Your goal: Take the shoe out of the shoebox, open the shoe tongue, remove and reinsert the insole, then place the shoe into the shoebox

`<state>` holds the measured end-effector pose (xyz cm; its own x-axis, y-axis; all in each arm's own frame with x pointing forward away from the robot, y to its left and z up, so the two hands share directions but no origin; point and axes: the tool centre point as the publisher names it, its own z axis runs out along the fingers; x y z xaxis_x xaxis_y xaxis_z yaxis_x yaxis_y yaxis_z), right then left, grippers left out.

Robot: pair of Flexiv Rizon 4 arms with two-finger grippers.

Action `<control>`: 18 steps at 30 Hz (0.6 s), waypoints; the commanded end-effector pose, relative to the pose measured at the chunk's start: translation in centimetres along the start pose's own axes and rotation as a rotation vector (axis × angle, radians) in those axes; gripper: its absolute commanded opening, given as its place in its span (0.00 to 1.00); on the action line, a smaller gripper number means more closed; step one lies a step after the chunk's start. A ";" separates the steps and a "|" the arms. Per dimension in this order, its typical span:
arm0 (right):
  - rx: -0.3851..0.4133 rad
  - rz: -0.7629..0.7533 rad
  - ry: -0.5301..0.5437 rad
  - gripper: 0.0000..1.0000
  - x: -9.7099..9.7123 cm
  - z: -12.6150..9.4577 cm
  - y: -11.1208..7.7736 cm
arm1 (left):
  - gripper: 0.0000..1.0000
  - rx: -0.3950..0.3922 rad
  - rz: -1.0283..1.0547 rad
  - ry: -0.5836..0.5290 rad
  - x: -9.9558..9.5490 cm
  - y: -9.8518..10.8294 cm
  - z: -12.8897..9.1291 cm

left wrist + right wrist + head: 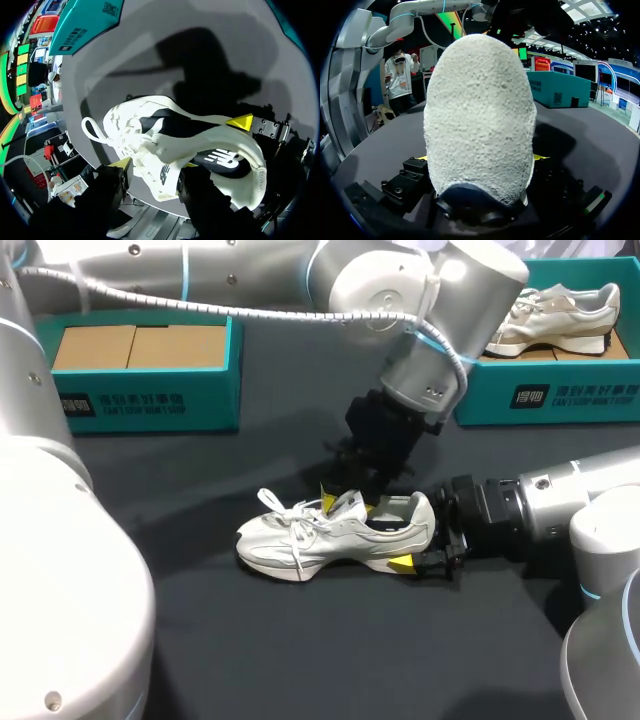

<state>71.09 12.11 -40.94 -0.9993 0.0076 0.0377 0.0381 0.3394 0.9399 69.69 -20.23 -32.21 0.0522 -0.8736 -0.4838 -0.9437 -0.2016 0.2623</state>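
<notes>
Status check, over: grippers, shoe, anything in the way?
Left gripper closing on shoe at tongue. Right gripper shut on heel. Shoe on table, outside shoebox. Nothing seen blocking.

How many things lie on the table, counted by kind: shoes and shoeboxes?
Shoes: 2, the loose shoe and the boxed shoe
Shoeboxes: 2, the left shoebox and the right shoebox
Total: 4

free table [330, 655] before shoe [300, 542], left hand [347, 505] above, right hand [422, 538] at heel
</notes>
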 end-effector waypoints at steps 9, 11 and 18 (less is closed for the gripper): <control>0.005 0.001 -0.001 0.00 0.0 0.1 -0.1 | 0.06 0.049 0.008 0.017 -1.3 0.8 -0.5; 0.005 0.001 -0.001 0.00 0.0 0.1 -0.1 | 0.00 0.055 0.008 0.026 -1.6 0.8 -0.5; 0.005 0.001 -0.001 0.00 0.0 0.1 -0.1 | 0.00 0.071 0.009 0.139 -3.8 0.9 -0.6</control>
<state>71.09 12.11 -40.94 -0.9993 0.0076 0.0378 0.0381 0.3395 0.9398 69.28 -19.52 -30.57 0.0572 -0.8956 -0.4412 -0.9626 -0.1666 0.2134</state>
